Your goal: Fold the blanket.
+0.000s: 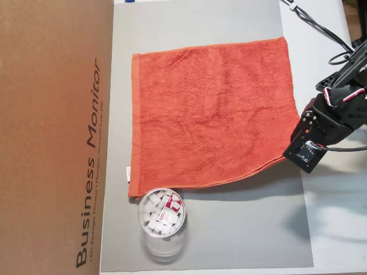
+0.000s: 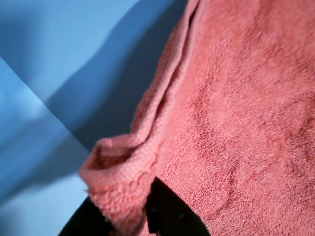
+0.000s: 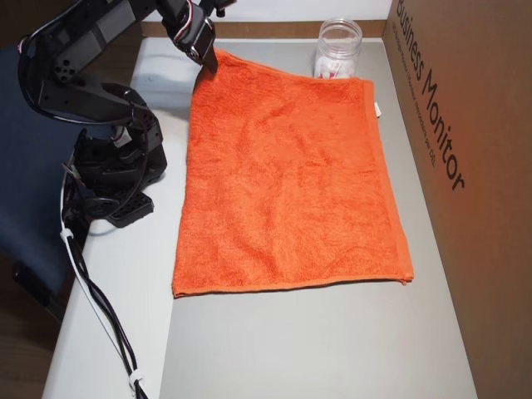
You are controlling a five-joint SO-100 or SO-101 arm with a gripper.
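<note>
The blanket [image 1: 212, 112] is an orange-red terry towel spread nearly flat on a grey mat [image 1: 241, 229]. In an overhead view my gripper [image 1: 291, 150] is at the towel's lower right corner, which is raised and casts a shadow on the mat. In another overhead view the same corner is at the top left, under my gripper [image 3: 209, 60], with the blanket [image 3: 287, 183] lying flat below it. The wrist view shows the bunched corner of the blanket [image 2: 115, 187] pinched in my gripper [image 2: 133, 216], between black fingers [image 2: 170, 214].
A clear plastic cup [image 1: 162, 220] holding white pieces stands against the blanket's edge, also seen as the cup [image 3: 339, 46]. A brown cardboard box [image 1: 51, 137] borders the mat. The arm's base [image 3: 116, 174] and cables [image 3: 100, 316] sit beside the mat.
</note>
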